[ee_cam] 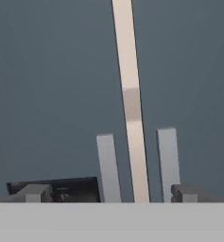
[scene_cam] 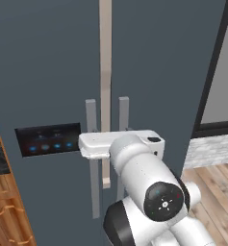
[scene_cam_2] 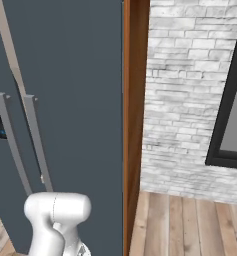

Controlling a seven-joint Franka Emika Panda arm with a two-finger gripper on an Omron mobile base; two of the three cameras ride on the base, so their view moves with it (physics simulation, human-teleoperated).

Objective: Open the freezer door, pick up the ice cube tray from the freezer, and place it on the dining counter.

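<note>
The freezer door (scene_cam: 38, 72) is the slate-blue left door with the black control panel (scene_cam: 48, 140) and blue lights; it stands shut. Its grey bar handle (scene_cam: 92, 158) runs beside the pale seam (scene_cam: 105, 72). My white hand (scene_cam: 120, 144) points at the two handles, close in front of them. In the hand view my gripper (ee_cam: 111, 194) is open, with nothing between its fingertips (ee_cam: 35, 193); the freezer door's handle (ee_cam: 107, 168) stands ahead between them. The freezer's inside and the ice cube tray are hidden behind the shut door. The dining counter is out of view.
The plain right door (scene_cam: 168, 72) has its own grey handle (scene_cam: 123, 120). A brown wooden side panel (scene_cam_2: 135, 125) borders the fridge, then a white brick wall (scene_cam_2: 185, 100) and a black window frame (scene_cam_2: 225, 130). A wooden cabinet (scene_cam: 5, 211) stands at the left edge.
</note>
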